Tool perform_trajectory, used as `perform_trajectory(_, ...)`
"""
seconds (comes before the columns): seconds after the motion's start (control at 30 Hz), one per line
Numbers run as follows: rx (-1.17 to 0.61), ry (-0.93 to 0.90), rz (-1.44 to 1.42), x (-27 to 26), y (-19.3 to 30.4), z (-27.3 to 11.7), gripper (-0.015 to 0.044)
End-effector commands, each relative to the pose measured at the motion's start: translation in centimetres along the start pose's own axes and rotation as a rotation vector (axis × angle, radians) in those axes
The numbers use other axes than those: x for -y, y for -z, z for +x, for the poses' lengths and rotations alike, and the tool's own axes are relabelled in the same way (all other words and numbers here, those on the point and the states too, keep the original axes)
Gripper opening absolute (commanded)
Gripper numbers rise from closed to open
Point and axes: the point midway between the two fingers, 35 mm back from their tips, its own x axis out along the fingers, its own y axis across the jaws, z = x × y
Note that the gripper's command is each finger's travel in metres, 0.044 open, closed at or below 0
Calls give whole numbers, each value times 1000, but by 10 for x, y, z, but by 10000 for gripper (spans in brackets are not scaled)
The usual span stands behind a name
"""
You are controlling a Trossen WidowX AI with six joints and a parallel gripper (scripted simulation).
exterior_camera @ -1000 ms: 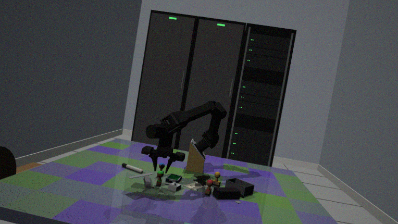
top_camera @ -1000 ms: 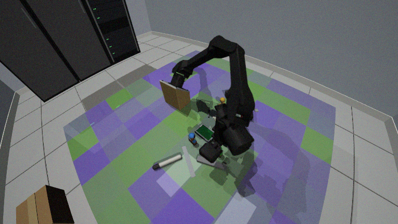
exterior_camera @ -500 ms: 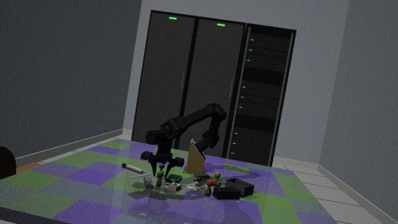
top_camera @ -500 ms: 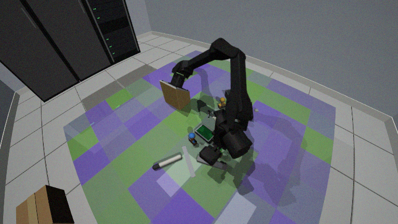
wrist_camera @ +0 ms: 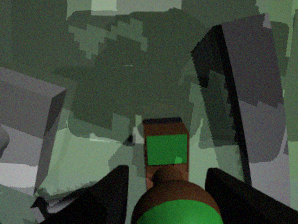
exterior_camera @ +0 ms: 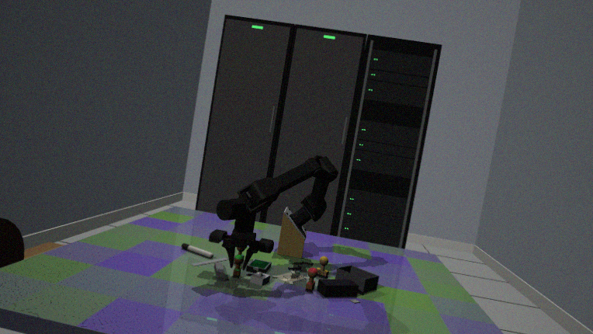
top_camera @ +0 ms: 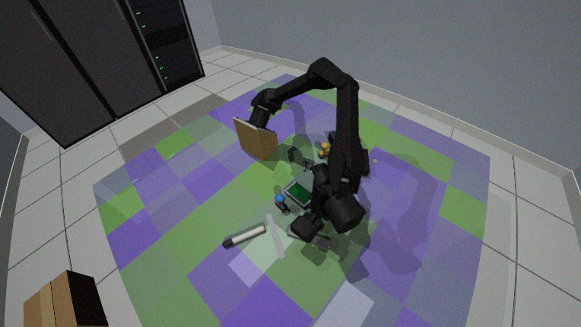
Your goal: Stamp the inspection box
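A brown stamp with a green ball knob (exterior_camera: 238, 258) (wrist_camera: 180, 212) and green label stands upright; the label's wording is unreadable. My gripper (exterior_camera: 237, 268) (wrist_camera: 168, 176) points down with its fingers on either side of this stamp. The wrist view shows gaps beside the stamp's neck, so it reads as open. The green ink pad (top_camera: 297, 192) (exterior_camera: 260, 263) lies in a pale case close by. A cream flat piece (exterior_camera: 286, 277) lies right of the pad in the exterior view; I cannot tell if it is the card. The inspection box is not discernible.
A long grey block (exterior_camera: 220, 270) (wrist_camera: 256, 90) and a small grey box (exterior_camera: 259, 280) (wrist_camera: 22, 115) flank the stamp. Other stamps have blue (top_camera: 279, 198), red (exterior_camera: 312, 271) and yellow (top_camera: 324, 145) (exterior_camera: 323, 260) knobs. Black boxes (exterior_camera: 338, 288), a white cylinder (top_camera: 246, 235) and a strip (top_camera: 275, 235) lie around.
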Motion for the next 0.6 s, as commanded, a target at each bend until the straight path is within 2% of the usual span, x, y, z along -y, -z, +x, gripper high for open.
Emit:
perform_trajectory(0.0,1,0,-1,0,0,0,108)
perform_trajectory(0.23,1,0,-1,0,0,0,61)
perform_trajectory(0.33,1,0,-1,0,0,-1,0)
perform_trajectory(0.57,1,1,-1,0,-1,-4,0)
